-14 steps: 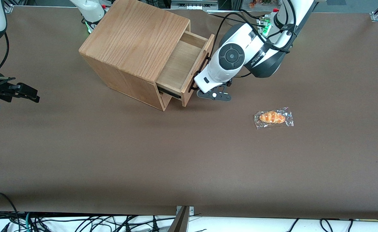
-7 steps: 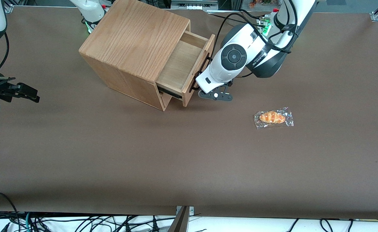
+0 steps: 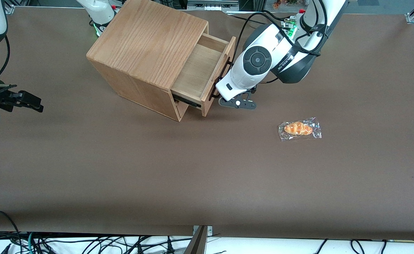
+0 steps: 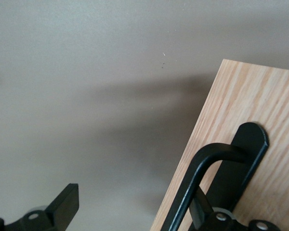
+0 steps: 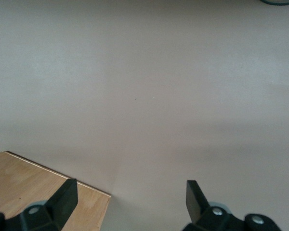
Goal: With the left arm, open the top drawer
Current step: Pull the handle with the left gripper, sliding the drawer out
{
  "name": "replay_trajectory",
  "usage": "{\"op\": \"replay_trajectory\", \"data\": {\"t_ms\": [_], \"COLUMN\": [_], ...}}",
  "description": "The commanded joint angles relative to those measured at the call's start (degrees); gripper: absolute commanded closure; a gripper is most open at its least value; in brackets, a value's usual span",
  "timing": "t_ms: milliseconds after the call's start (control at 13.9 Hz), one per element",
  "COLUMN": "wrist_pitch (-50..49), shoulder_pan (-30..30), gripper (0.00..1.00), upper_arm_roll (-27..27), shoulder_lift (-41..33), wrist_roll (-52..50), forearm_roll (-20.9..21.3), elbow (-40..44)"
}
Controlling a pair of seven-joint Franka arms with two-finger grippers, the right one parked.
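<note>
The oak-grain cabinet (image 3: 147, 46) stands at the back of the brown table. Its top drawer (image 3: 196, 67) is pulled partly out, its light wood tray showing bare. A long black bar handle (image 3: 223, 76) runs along the drawer's flat front (image 4: 260, 101). The left arm (image 3: 260, 63) reaches down in front of the drawer, with its gripper (image 3: 221, 94) at the handle. In the left wrist view the gripper (image 4: 132, 204) is open: one of its fingers (image 4: 62, 207) hangs over the table, while the other sits tucked between the handle's bar (image 4: 202, 166) and the drawer front.
A bread roll in a clear wrapper (image 3: 299, 129) lies on the table, nearer the front camera than the arm and toward the working arm's end. Black cables (image 3: 253, 19) trail from the arm's base at the back edge.
The drawer has slid a little farther out of the cabinet, and the left arm's wrist has shifted with it toward the working arm's end.
</note>
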Motion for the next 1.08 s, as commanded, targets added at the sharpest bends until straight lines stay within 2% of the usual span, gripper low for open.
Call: {"op": "replay_trajectory", "data": {"t_ms": [0, 1004], "wrist_pitch": [-2.19, -5.87], "shoulder_pan": [2.38, 5.9], "gripper": [0.0, 0.0], "upper_arm_roll": [-0.3, -0.21], "shoulder_lift": [-3.92, -5.68], "wrist_roll": [0.09, 4.58], "forearm_roll": [1.83, 1.83], "elbow": [-2.67, -2.14]}}
